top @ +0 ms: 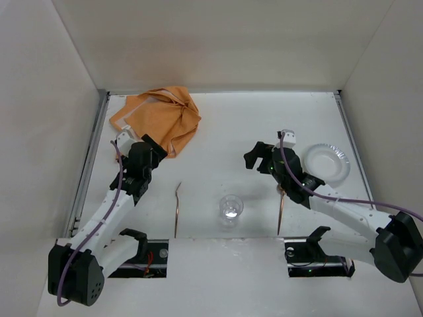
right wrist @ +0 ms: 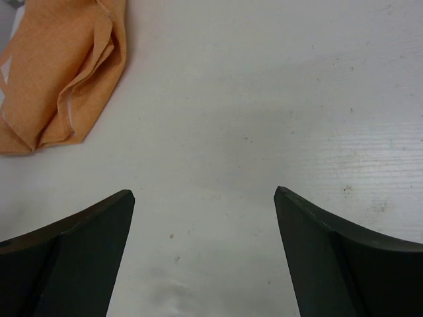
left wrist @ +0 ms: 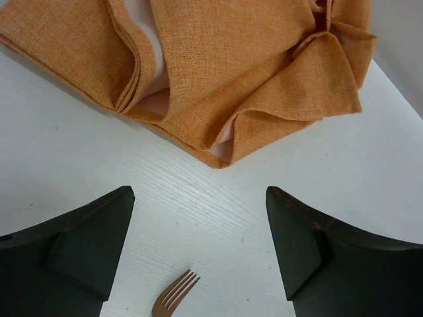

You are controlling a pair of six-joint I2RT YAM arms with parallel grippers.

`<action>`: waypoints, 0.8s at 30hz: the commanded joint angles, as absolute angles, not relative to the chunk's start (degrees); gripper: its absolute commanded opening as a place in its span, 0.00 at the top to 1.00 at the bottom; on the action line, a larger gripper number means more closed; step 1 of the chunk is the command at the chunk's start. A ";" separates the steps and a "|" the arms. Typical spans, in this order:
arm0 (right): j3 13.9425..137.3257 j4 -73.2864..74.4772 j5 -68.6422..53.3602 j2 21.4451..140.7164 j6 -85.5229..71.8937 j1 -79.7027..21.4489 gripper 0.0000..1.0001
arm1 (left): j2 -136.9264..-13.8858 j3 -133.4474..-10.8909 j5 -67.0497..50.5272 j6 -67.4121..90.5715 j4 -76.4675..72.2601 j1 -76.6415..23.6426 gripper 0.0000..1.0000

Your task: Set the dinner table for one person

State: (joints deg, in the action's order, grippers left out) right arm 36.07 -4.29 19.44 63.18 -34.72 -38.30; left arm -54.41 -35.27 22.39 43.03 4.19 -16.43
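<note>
Left tool (left wrist: 199, 193) agape, seemingly near cloth (left wrist: 231, 66)

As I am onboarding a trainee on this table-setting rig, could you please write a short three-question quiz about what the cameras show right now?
1. Fill in: the paper plate lies on the ___ arm's side of the table.
2. True or false: the left gripper and the right gripper are both open and empty.
3. The clear cup stands: A) on the paper plate; B) between the fork and the copper-coloured utensil; C) in the left gripper.

Key: 1 right; 2 true; 3 B.
</note>
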 commanded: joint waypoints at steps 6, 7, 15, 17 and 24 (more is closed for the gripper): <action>34.98 -8.97 16.79 60.64 -34.45 -37.84 0.30 | -57.12 -37.96 23.20 42.19 -0.25 -16.56 0.21; 35.15 -8.96 16.53 60.91 -34.45 -37.84 0.34 | -57.74 -38.23 23.29 42.01 -1.31 -16.83 0.22; 36.12 -7.30 16.17 62.66 -34.89 -37.57 0.83 | -73.27 -51.30 24.86 35.25 -6.94 -22.80 0.86; 36.21 -7.47 16.17 62.84 -35.15 -37.48 0.80 | -80.56 -58.58 25.31 32.71 -7.38 -23.77 0.70; 35.07 -7.82 16.35 61.44 -34.98 -37.92 0.29 | -104.29 -83.90 23.56 26.82 -1.07 -23.78 0.35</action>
State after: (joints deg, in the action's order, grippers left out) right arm 34.37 -5.61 16.49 62.98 -34.96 -37.85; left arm -99.22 -76.58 24.36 31.24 -4.10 -24.14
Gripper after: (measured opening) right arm 0.688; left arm 0.641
